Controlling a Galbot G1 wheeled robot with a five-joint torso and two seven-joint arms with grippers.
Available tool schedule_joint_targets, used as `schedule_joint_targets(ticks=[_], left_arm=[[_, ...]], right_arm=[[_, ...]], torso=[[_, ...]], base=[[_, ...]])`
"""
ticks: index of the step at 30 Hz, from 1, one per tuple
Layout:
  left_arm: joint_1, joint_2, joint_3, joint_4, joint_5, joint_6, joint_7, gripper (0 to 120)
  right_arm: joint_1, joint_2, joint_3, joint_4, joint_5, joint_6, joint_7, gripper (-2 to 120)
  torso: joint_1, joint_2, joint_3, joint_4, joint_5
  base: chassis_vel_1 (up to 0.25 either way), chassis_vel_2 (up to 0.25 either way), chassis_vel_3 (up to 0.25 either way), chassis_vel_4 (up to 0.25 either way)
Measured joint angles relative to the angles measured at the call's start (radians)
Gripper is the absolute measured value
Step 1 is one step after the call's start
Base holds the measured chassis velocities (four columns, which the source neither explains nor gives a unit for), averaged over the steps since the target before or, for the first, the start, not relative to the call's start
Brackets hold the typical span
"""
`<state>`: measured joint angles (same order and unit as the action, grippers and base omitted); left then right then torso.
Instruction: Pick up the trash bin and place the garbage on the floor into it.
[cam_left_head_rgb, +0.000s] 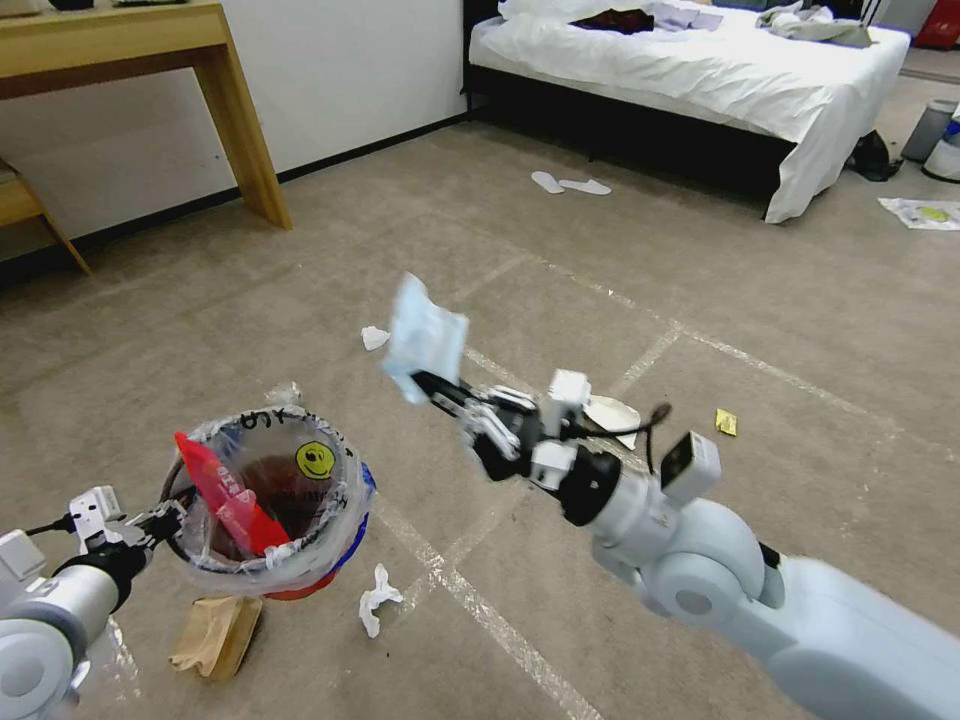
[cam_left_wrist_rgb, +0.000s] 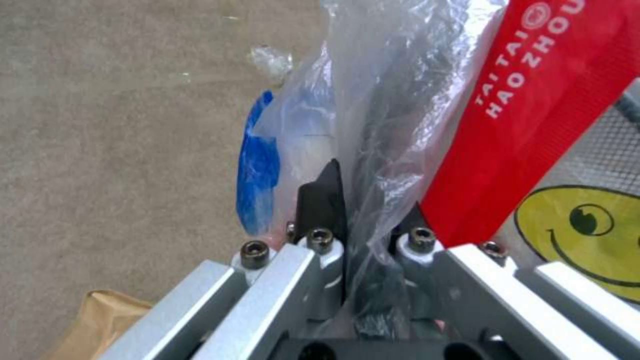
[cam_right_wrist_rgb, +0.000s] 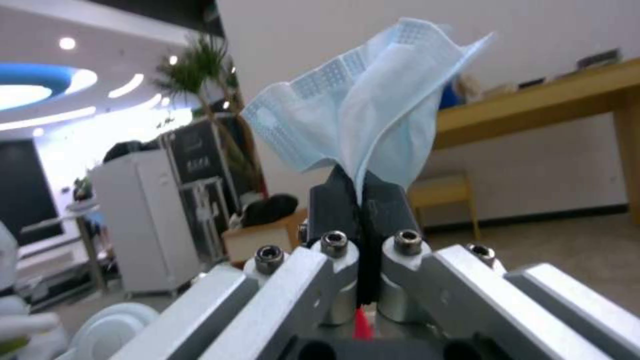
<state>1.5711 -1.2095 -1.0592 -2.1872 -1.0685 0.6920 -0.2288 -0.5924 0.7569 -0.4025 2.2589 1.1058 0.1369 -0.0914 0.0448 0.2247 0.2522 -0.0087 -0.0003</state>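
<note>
The left tool (cam_left_head_rgb: 165, 520) is clamped on the rim of the trash bin (cam_left_head_rgb: 275, 500), holding it low at the robot's left, above the floor (cam_left_head_rgb: 800, 330), a red wrapper strip (cam_left_head_rgb: 215, 490) already inside. The right tool (cam_left_head_rgb: 428, 380), pinched shut on a blue face mask (cam_left_head_rgb: 425, 335), hangs to the bin's right, higher. Judged step: carrying 1 piece over; next it must reach above the bin's mouth before letting go.

At the lower left of the frame the trash bin (cam_left_head_rgb: 275, 505) hangs from the left claw (cam_left_head_rgb: 172, 520) above the floor (cam_left_head_rgb: 800, 330), a paper bag (cam_left_head_rgb: 215, 633) lying below it, a tissue (cam_left_head_rgb: 377, 598) to its right, and the bed (cam_left_head_rgb: 700, 70) at the upper right.
</note>
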Motion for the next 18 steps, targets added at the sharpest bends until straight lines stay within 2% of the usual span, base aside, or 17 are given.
schedule_joint_targets(ticks=[4, 7, 18], left_arm=[[0.002, 0.007, -0.001, -0.008, -0.007, 0.003, -0.003, 3], [-0.001, 0.019, 0.0, -0.011, -0.013, 0.008, -0.007, 3], [-0.021, 0.024, 0.012, 0.006, -0.016, 0.011, -0.008, 3]], right_arm=[[0.053, 0.018, -0.044, 0.0, 0.014, -0.032, 0.044, 0], [0.121, 0.045, -0.101, 0.002, 0.052, -0.091, 0.127, 0], [0.238, 0.121, -0.258, 0.01, 0.12, -0.205, 0.278, 0]], torso=[[0.0, 0.0, 0.0, -0.0005, 0.0004], [0.0, 0.0, 0.0, -0.0005, 0.0002], [0.0, 0.0, 0.0, -0.0005, 0.0001]], base=[[0.0, 0.0, 0.0, 0.0], [0.0, 0.0, 0.0, 0.0], [0.0, 0.0, 0.0, 0.0]])
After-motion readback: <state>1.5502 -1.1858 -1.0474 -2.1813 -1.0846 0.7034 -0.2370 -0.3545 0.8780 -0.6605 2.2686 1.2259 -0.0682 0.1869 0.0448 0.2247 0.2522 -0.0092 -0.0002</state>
